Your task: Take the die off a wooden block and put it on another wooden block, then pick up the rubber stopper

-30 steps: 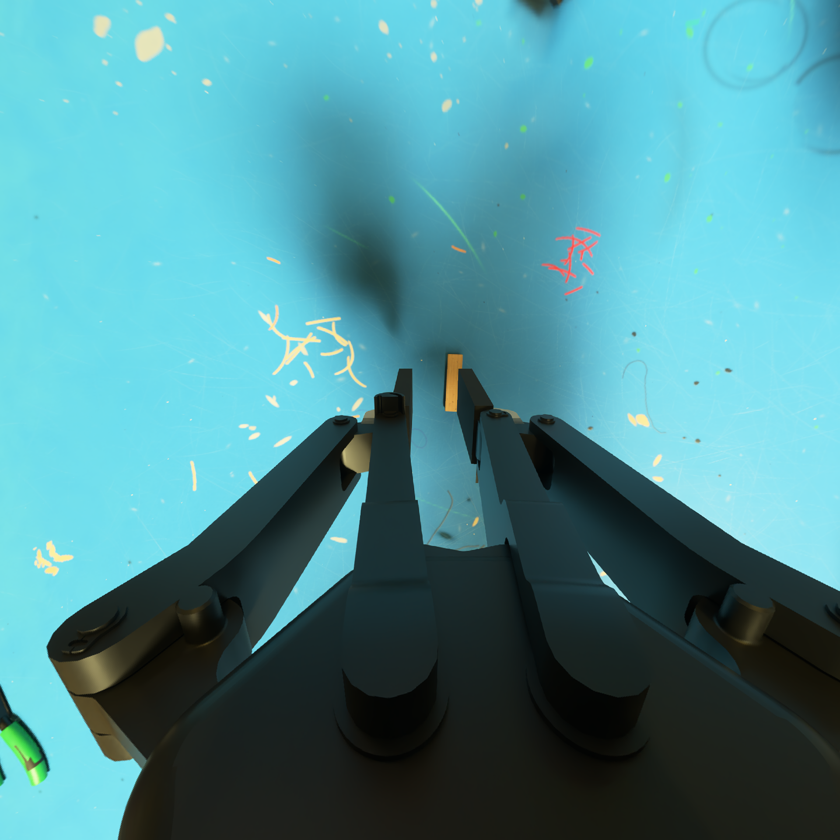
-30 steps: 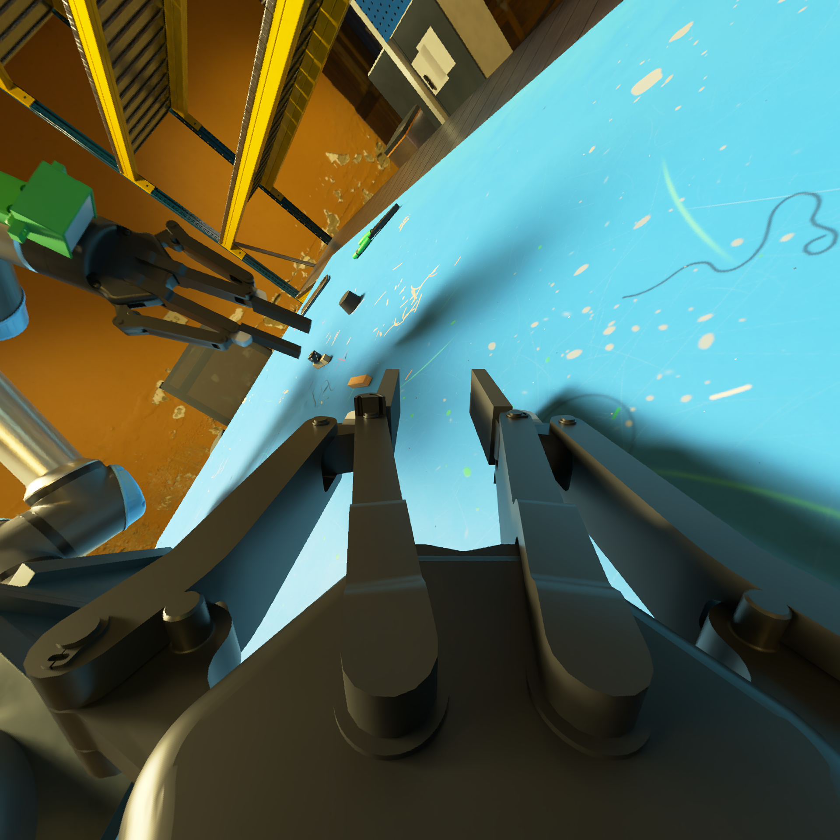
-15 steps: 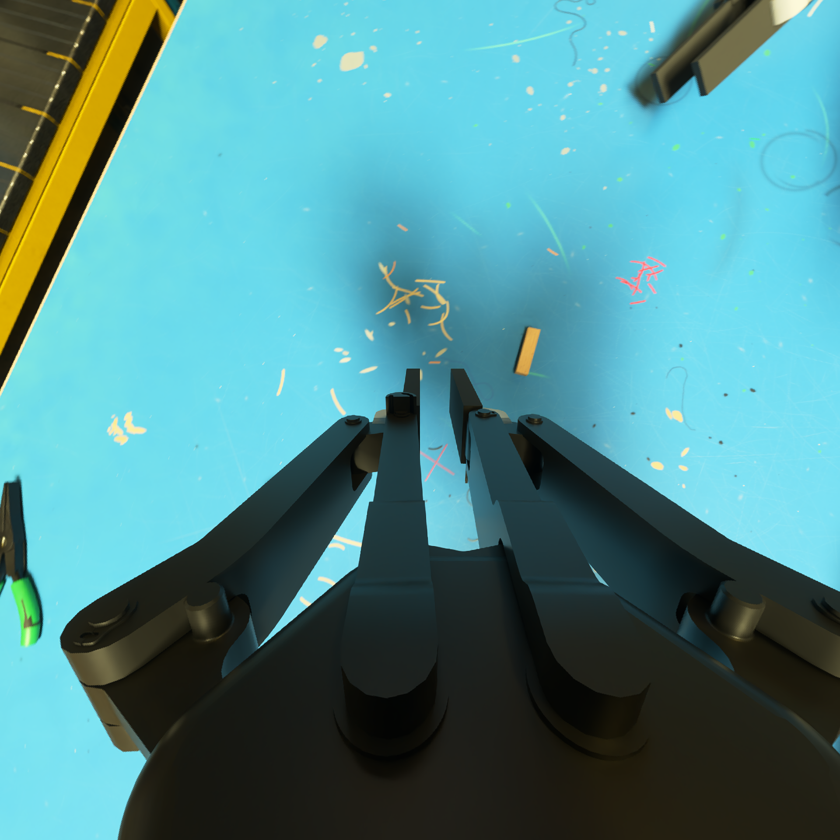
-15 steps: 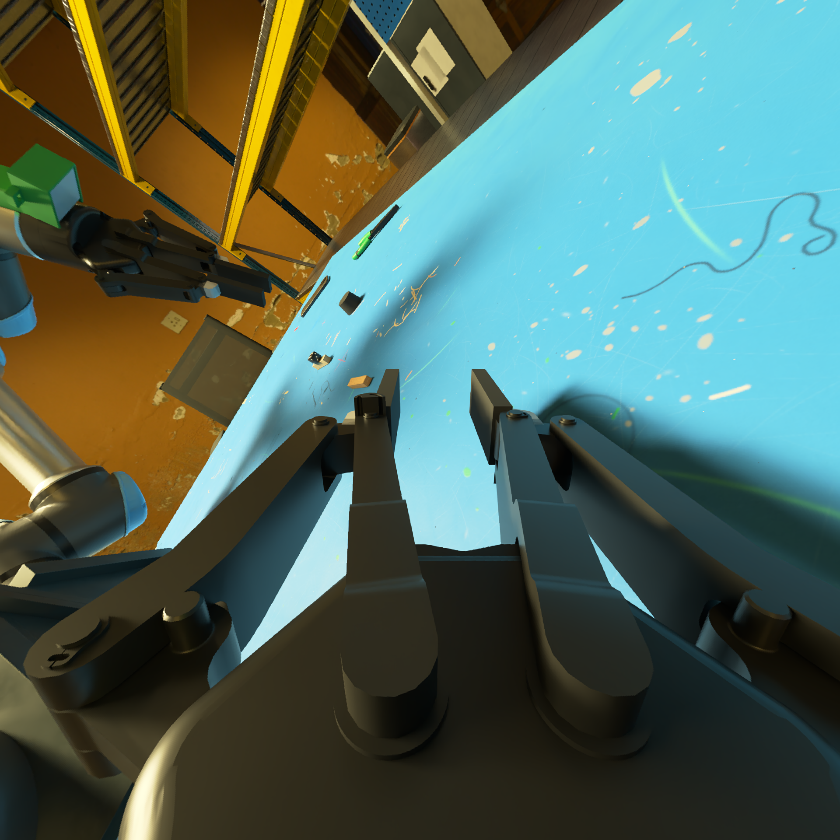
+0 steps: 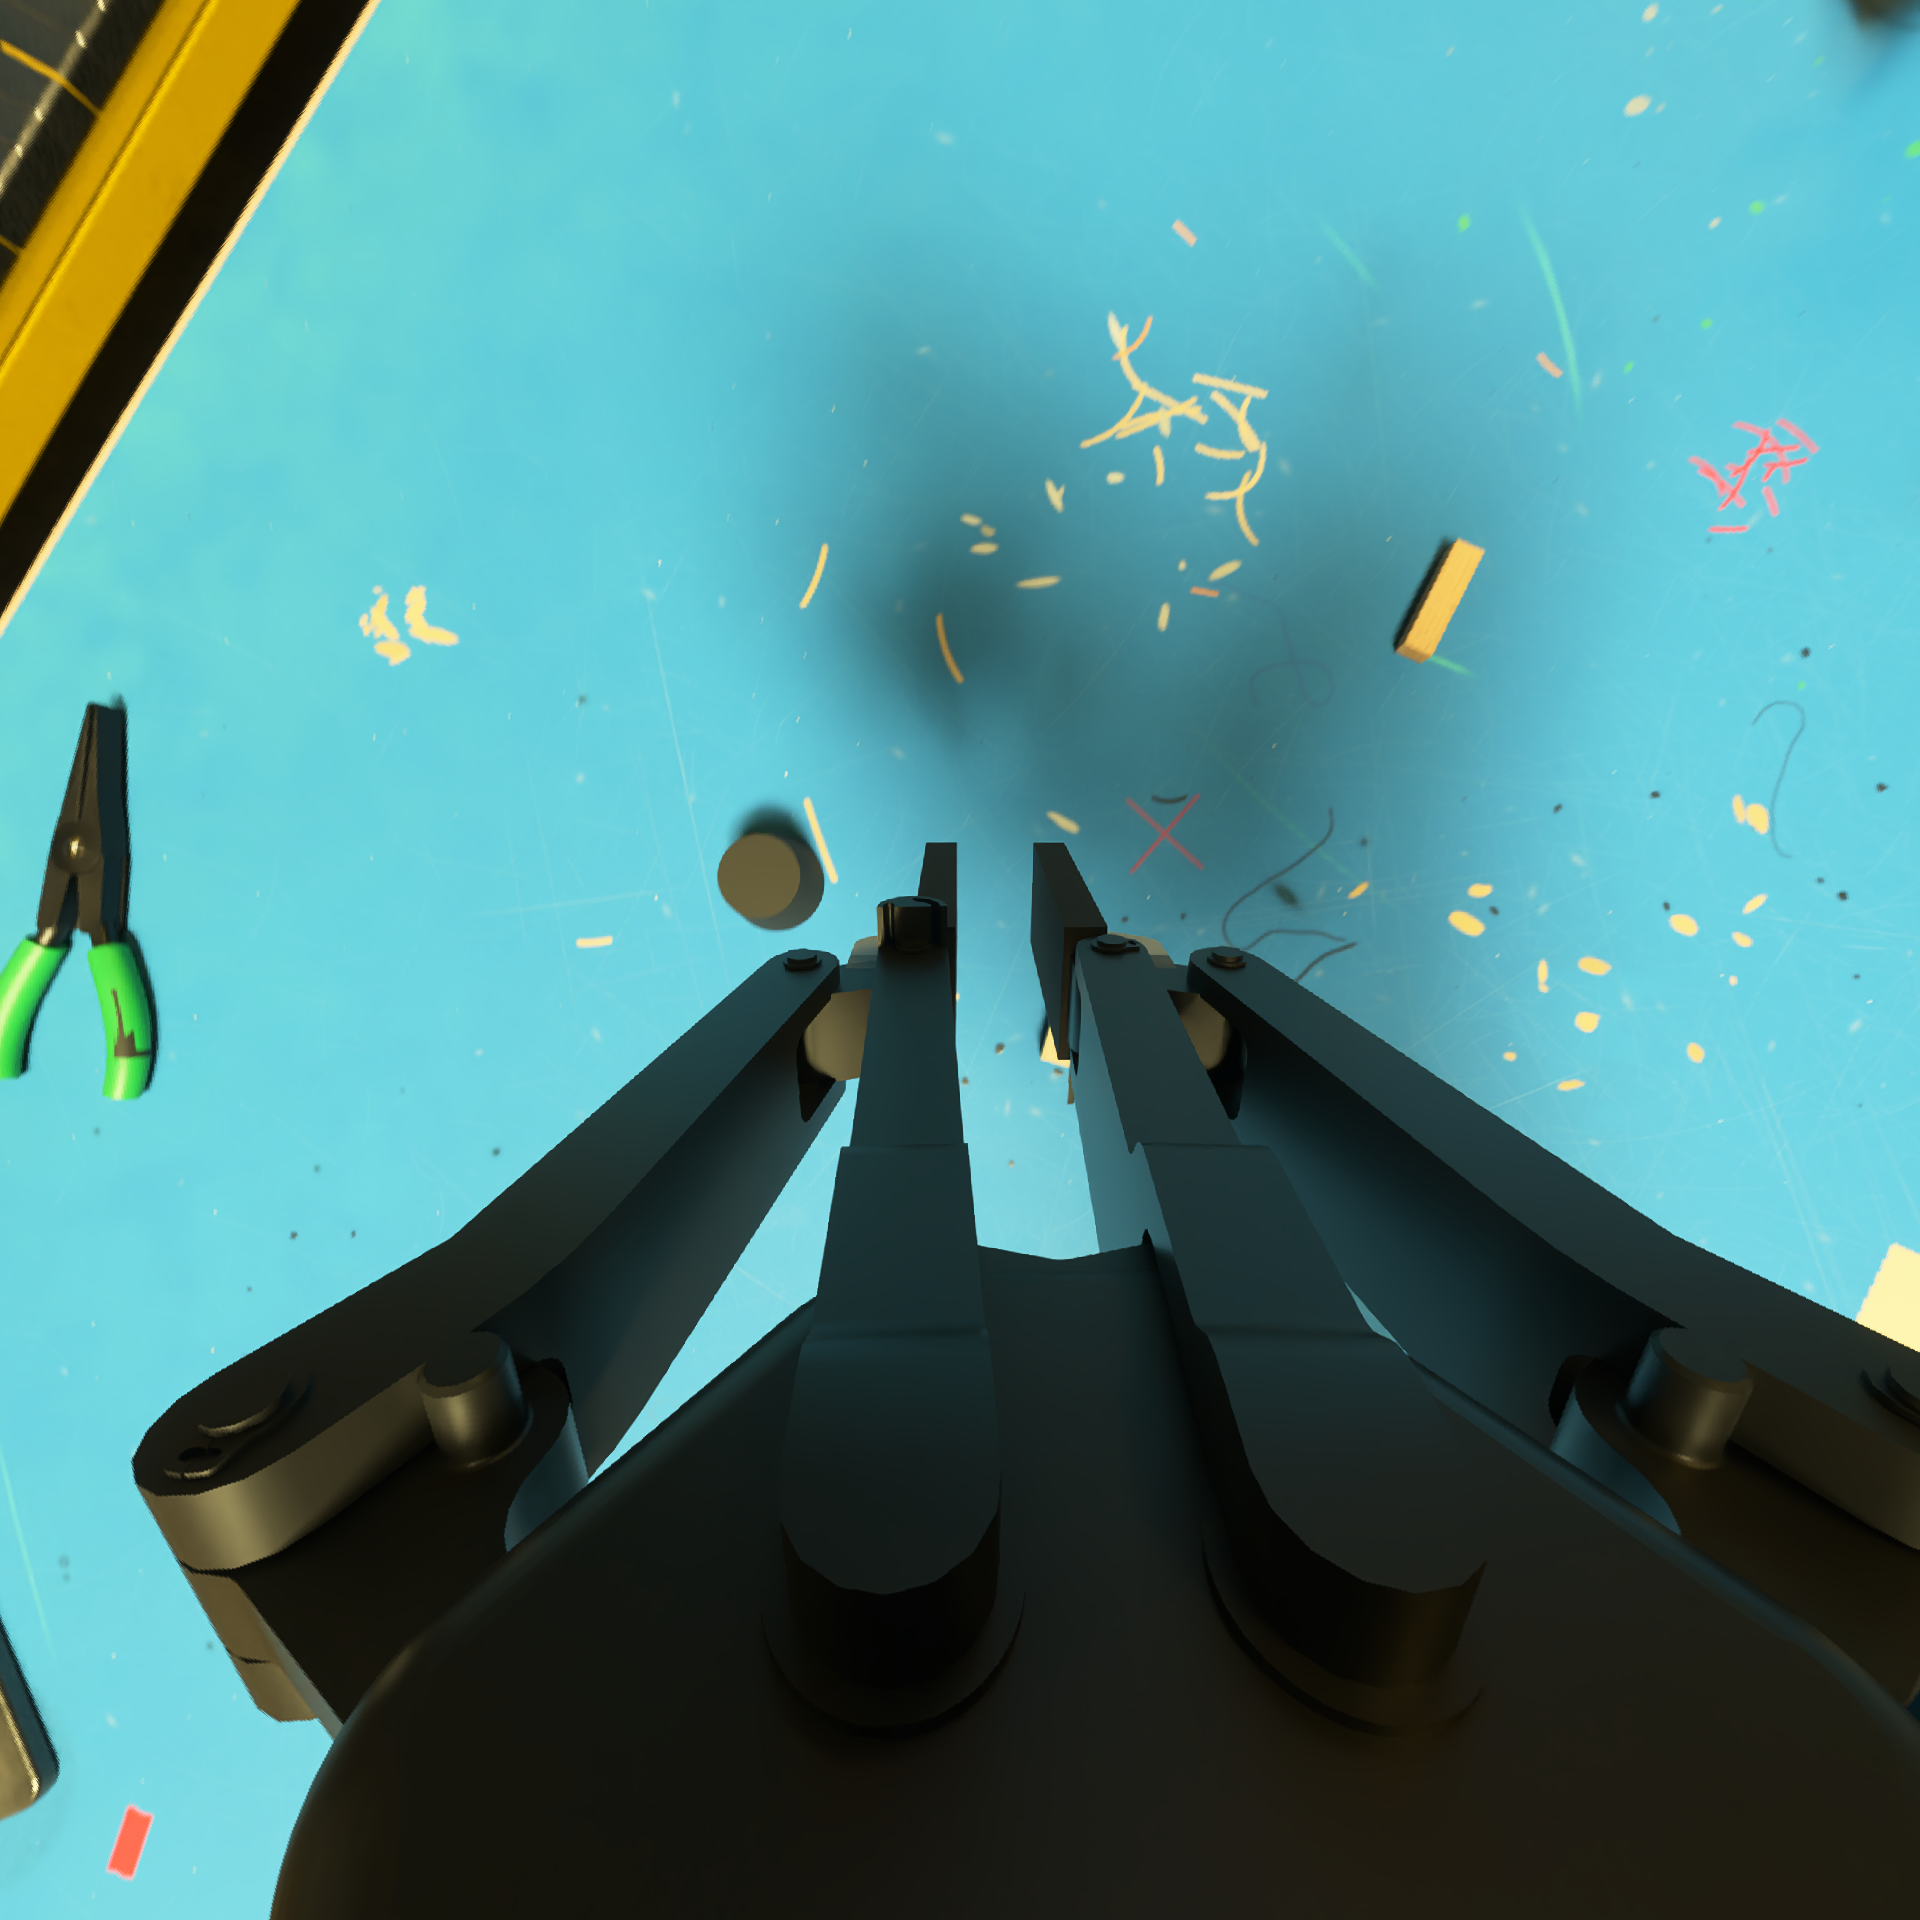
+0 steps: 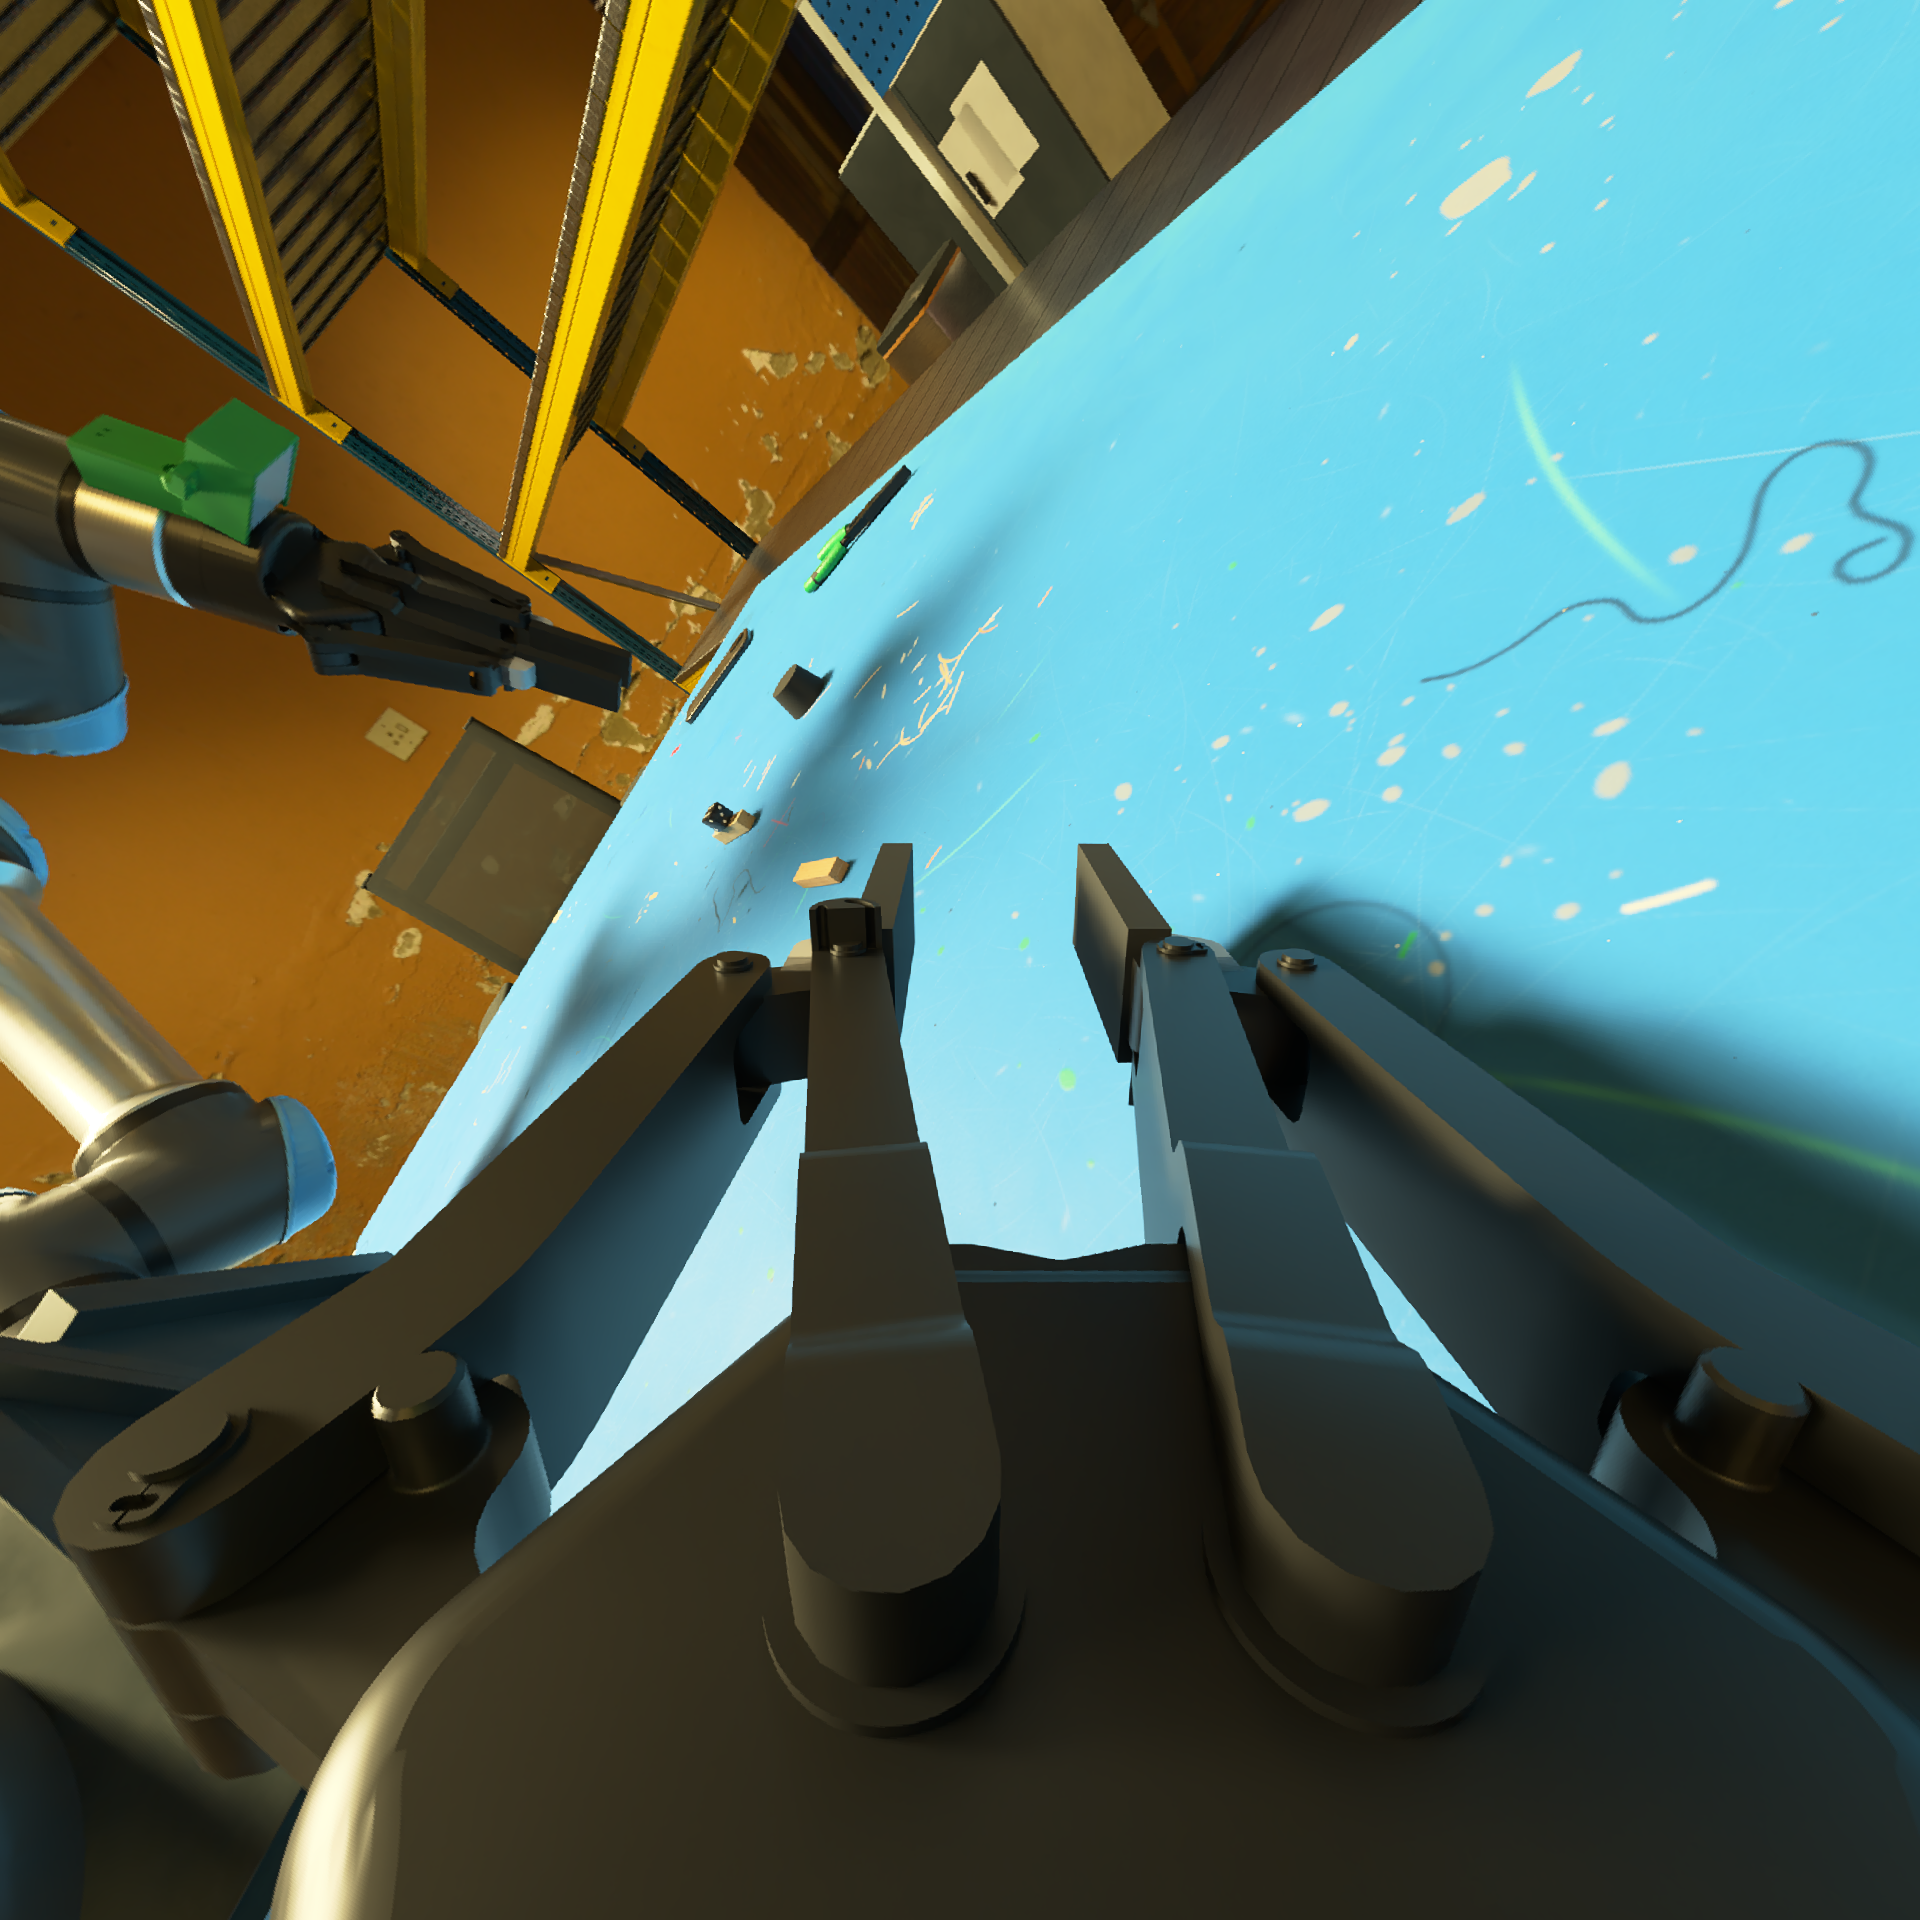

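**Die on pale block, stopper free on counter, both jaws empty**

Left wrist view: looking down on a blue counter flecked with paint and scratches. Left jaws nearly together, with only a narrow slit between the fingertips and nothing gripped. Rubber stopper, a short dark cylinder, upright on the counter just beside one fingertip on the pliers' side, not touching it. Bare wooden block lying alone, well ahead and off to the other side. Green-handled pliers flat near the picture's edge. Yellow rack past the counter's rim in the upper corner. Sliver of something pale behind one finger, too hidden to name.

Right wrist view: right jaws parted wide, fingertips over bare counter, nothing between them. Left jaws visible farther off, hanging clear above the counter's edge. Die, dark with pale pips, resting on a small pale wooden block near that edge. Bare wooden block close beside it, on the nearer side, apart from it. Stopper farther along the same edge, beyond the die, with the pliers farther still.
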